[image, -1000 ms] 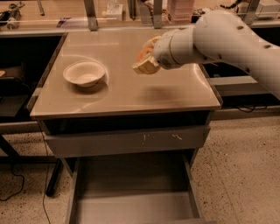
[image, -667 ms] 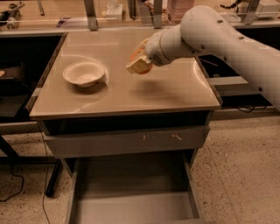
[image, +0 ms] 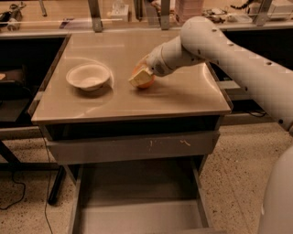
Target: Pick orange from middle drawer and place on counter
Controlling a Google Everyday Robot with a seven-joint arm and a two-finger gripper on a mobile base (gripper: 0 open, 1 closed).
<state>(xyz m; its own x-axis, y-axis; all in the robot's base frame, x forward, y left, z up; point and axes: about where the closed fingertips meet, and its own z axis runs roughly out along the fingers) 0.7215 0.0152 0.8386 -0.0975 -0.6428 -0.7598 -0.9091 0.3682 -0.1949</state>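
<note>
The orange (image: 147, 84) is between the pale fingers (image: 138, 79) of my gripper (image: 142, 77), at or just above the beige counter (image: 183, 98), near its middle. The gripper is shut on the orange, and only parts of the fruit show around the fingers. My white arm (image: 219, 45) reaches in from the right over the counter. The middle drawer (image: 137, 215) stands pulled out below the counter, with its grey floor bare.
A white bowl (image: 88, 76) sits on the counter to the left of the gripper. A closed grey drawer front (image: 132, 147) with pale scratch marks is under the counter's edge. A cluttered bench (image: 137, 9) runs behind. A black cable (image: 18, 192) lies on the speckled floor at left.
My gripper has moved left and down with the orange, from above the counter's right-middle to the surface closer to the bowl.
</note>
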